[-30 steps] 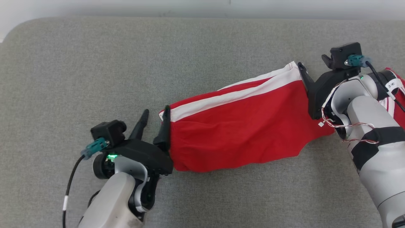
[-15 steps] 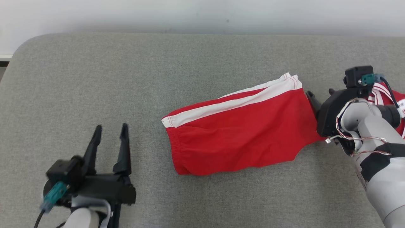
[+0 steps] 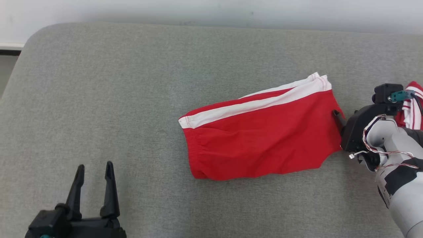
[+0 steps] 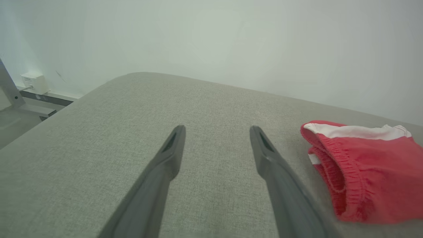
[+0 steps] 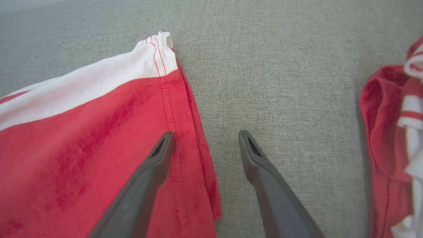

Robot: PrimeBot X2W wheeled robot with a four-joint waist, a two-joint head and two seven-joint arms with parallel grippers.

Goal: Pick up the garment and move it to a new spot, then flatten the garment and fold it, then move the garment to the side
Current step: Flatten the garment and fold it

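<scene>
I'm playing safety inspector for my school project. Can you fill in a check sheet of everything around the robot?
Surface: grey woven fabric cushion, flat, with a rounded corner.
Job's things: red cloth shorts with a white side stripe, lying flat, waistband end on the robot's left.
Clutter: crumpled red-and-white striped cloth beyond the right arm.
Grippers: left gripper open, apart from the shorts; right gripper open, one finger over the shorts' hem, one over bare cushion.
Cables: thin red-and-white wires looped at the right wrist; black cable with a teal plug.
Surroundings: pale wall; small white box low on it.
</scene>
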